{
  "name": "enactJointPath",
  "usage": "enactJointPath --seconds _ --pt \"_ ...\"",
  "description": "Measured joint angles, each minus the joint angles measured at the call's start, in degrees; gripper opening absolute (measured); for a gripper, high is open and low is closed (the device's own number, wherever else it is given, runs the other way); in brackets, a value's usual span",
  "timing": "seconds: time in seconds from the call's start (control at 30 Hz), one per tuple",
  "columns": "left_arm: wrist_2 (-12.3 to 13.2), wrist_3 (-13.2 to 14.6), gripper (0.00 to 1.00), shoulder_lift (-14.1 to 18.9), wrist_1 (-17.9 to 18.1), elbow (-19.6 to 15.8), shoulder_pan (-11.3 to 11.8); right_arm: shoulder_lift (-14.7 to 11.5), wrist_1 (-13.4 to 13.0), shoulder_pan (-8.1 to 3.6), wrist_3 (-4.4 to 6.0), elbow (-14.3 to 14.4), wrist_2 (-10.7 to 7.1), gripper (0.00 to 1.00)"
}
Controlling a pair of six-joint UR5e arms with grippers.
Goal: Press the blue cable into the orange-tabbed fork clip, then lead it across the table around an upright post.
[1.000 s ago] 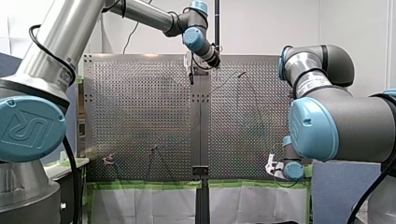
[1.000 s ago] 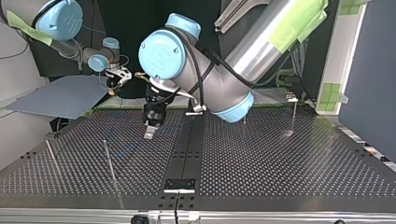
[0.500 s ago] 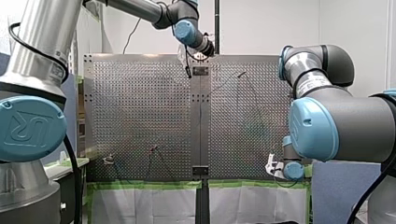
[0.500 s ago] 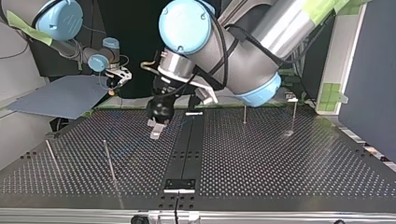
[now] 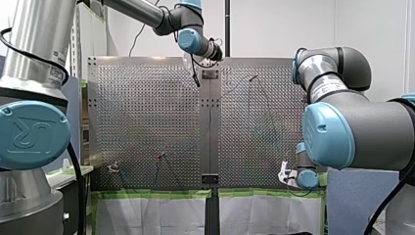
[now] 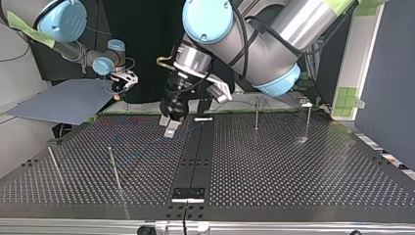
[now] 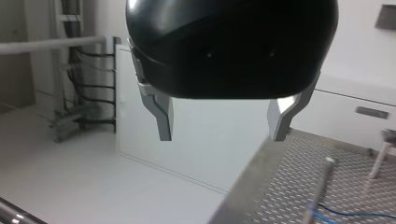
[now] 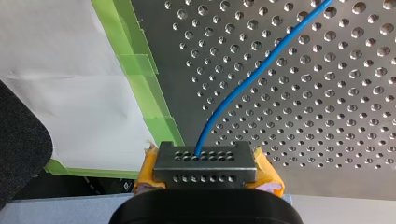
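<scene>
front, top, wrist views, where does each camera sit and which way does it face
Front view: behind the arms, looking over the perforated metal table; both arms show.
Top view: across the table, facing both arms and my left gripper.
Left wrist view: on that wrist, looking past open metal fingers over the table's edge.
Right wrist view: on that wrist, facing the table; my right gripper holds the thin blue cable.
Shared: both wrist views show the cable.

My right gripper [image 8: 204,161] has its fingers [image 8: 205,173] pressed together on the blue cable [image 8: 252,74], with yellow pads showing at both sides. The cable leaves the fingertips and runs ahead in a gentle curve over the perforated counter [image 8: 327,116]. Green tape [image 8: 142,86] lines the counter's edge, and a white sheet [image 8: 60,93] lies beyond it.
</scene>
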Motion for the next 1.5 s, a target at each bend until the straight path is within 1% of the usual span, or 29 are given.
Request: enactJointPath --seconds 0.23,0.53,0.8,0.9,1.23,1.37,1.5 --pt "-0.12 -0.45 1.0 -0.72 4.05 -4.04 0.01 0.0 0.02 0.0 -0.06 0.0 0.0 0.0" --pt "-1.14 -0.7 1.0 -0.74 9.14 -9.14 0.01 0.0 0.01 0.0 -0.08 0.0 0.0 0.0" --pt "-3.18 -0.66 1.0 -0.75 13.94 -13.95 -0.04 0.0 0.03 0.0 -0.09 0.0 0.0 0.0" --pt "-3.43 -0.58 1.0 -0.75 15.75 -15.76 -0.1 0.0 0.03 0.0 -0.09 -0.01 0.0 0.0" --pt "-3.1 -0.59 1.0 -0.75 20.93 -20.94 -0.17 0.0 0.02 0.04 -0.19 0.0 0.0 0.0" --pt "-2.13 -1.64 1.0 -0.75 22.99 -23.0 0.0 0.0 0.0 0.15 -0.25 0.0 0.0 0.0" --pt "-1.81 -2.41 1.0 -0.75 25.51 -25.5 0.06 0.0 -0.03 0.17 -0.26 -0.05 0.0 0.0"
